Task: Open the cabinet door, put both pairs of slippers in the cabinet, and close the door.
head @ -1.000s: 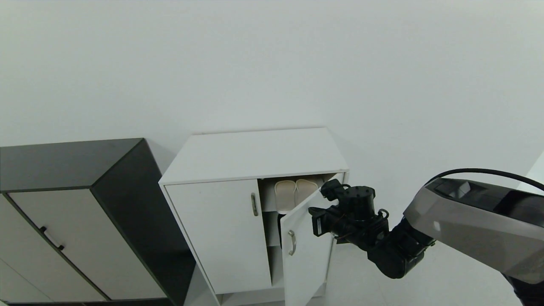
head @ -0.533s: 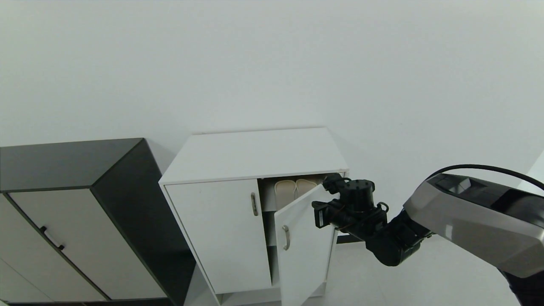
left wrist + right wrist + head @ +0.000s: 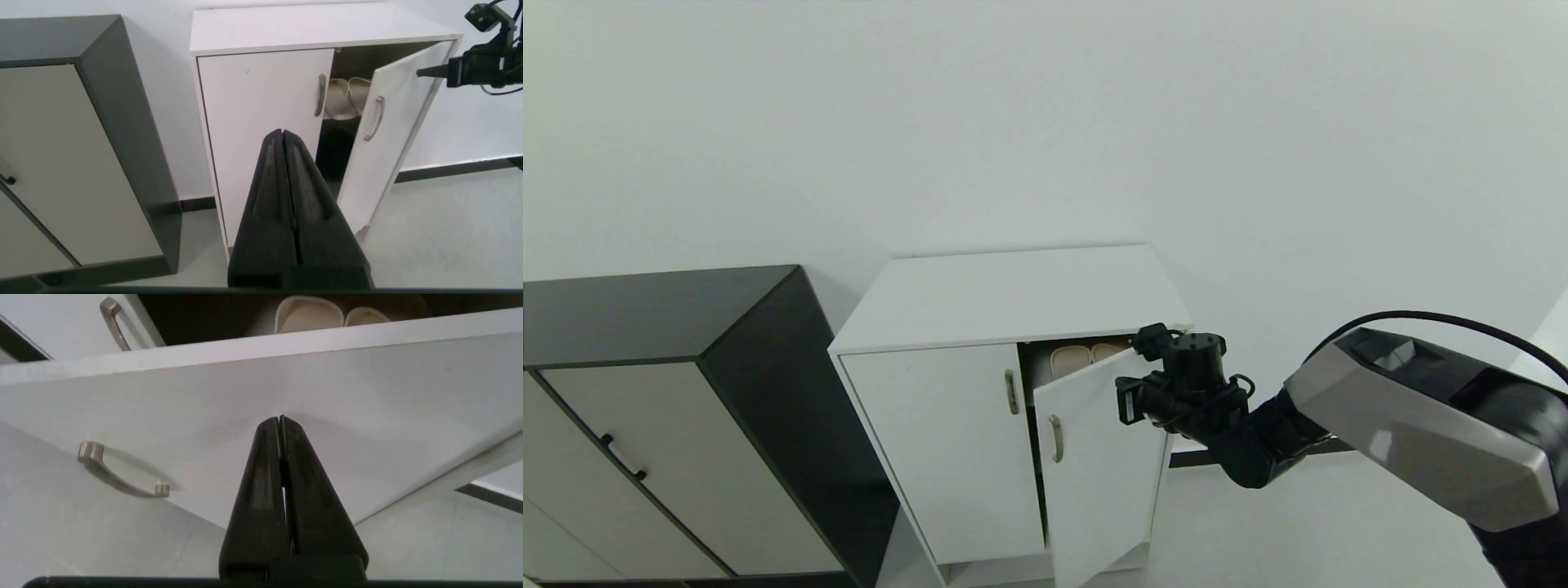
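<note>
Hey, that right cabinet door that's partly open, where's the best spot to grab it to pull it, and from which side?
Probably the curved metal handle on the right door, near its free edge. It stands upright and bows off the outer face, leaving a gap behind the bar, so come from the front and close across it sideways.

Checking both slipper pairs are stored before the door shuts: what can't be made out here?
- Lower shelves, so any second pair: covered by the half-closed door in the head view, too dark in the left wrist view.
- Cabinet foot: cut off by the head view's bottom edge.
</note>
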Controlling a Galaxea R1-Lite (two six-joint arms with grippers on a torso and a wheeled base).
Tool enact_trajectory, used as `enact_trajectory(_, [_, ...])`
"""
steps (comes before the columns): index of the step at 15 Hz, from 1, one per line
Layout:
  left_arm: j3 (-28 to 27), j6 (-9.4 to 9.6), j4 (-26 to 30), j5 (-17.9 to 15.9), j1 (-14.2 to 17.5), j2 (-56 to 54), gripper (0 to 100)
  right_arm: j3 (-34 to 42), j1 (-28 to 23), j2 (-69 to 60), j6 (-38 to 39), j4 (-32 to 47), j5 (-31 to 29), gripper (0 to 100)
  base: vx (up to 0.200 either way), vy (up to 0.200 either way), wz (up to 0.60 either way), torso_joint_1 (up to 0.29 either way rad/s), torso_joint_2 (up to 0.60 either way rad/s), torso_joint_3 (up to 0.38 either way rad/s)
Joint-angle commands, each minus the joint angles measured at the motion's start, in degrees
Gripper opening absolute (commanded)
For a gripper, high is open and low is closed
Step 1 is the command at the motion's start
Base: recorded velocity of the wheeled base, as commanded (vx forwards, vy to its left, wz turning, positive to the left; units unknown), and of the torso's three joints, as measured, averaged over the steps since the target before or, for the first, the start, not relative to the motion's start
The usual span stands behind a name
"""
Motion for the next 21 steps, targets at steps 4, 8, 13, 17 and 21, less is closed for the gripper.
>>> enact_trajectory(4, [0.0,-0.04,0.0,0.0,0.0,0.0,0,-5.2,-0.3,2.7,0.0,2.4,-1.8,0,0.000,0.000,0.00,0.000,0.00,0.000])
enact_trajectory(8, [0.0,-0.04,0.0,0.0,0.0,0.0,0,-8.2,-0.8,4.2,0.0,3.2,-2.0,0,0.000,0.000,0.00,0.000,0.00,0.000])
enact_trajectory(13, [0.0,-0.04,0.0,0.0,0.0,0.0,0,-13.2,-1.1,7.4,0.0,4.4,-5.1,0,0.000,0.000,0.00,0.000,0.00,0.000])
enact_trajectory(17, [0.0,-0.04,0.0,0.0,0.0,0.0,0,-15.8,-1.8,8.4,0.0,6.0,-5.1,0,0.000,0.000,0.00,0.000,0.00,0.000])
enact_trajectory(21, [0.0,-0.04,0.0,0.0,0.0,0.0,0,-17.9,-2.2,8.7,0.0,7.4,-5.1,0,0.000,0.000,0.00,0.000,0.00,0.000])
